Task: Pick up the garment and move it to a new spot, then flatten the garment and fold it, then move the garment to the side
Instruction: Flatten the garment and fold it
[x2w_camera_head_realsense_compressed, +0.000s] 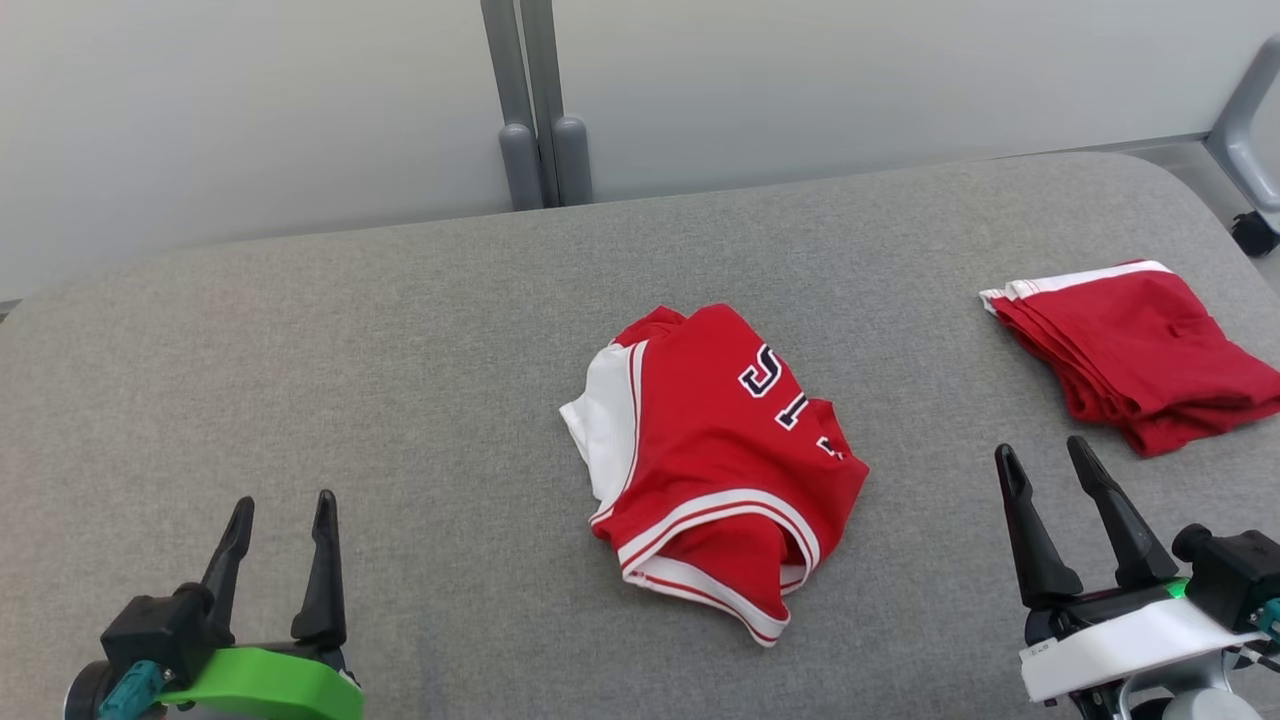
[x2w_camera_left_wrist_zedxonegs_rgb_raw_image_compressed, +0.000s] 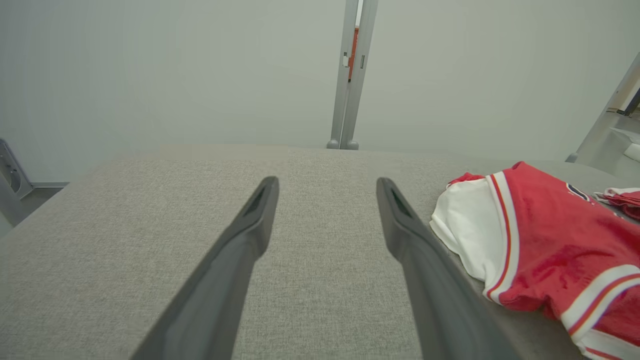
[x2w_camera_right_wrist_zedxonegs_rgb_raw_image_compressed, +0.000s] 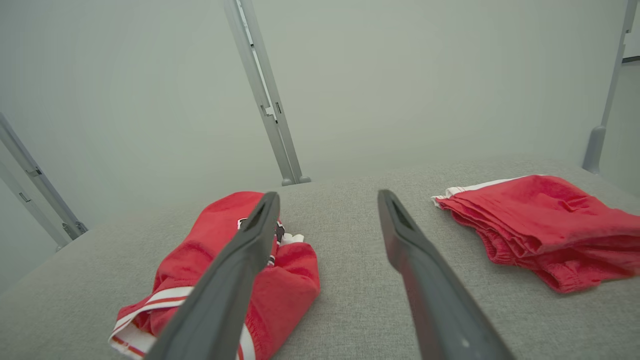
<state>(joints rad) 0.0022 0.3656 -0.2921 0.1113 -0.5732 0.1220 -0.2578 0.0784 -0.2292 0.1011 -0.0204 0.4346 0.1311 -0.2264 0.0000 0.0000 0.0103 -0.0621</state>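
The garment (x2w_camera_head_realsense_compressed: 715, 470), a red jersey with white panels and striped trim, lies crumpled in a loose heap near the middle of the grey padded table (x2w_camera_head_realsense_compressed: 350, 350), with nothing touching it. I read this as step 1, the pick-up, not yet begun: the cloth is bunched, neither flat nor folded. A pile of folded red garments (x2w_camera_head_realsense_compressed: 1130, 350) sits at the table's right, well apart from the jersey.

The left gripper (x2w_camera_head_realsense_compressed: 284, 501) sits low at the near left, well apart from the heap. Its 2 dark fingers (x2w_camera_left_wrist_zedxonegs_rgb_raw_image_compressed: 250, 235) are spread wide with bare table between them. In the left wrist view the jersey lies off to their right. The right gripper (x2w_camera_head_realsense_compressed: 1040, 447) sits at the near right, near the folded pile's front corner and touching neither pile nor jersey, its jaws likewise spread and empty.

The next move likely calls for 1 or both arms to reach inward and down to the heap. They would close on a raised edge, such as the white panel or the striped hem, and lift until the cloth clears the table. A pinch on the top layer alone may let the rest drag
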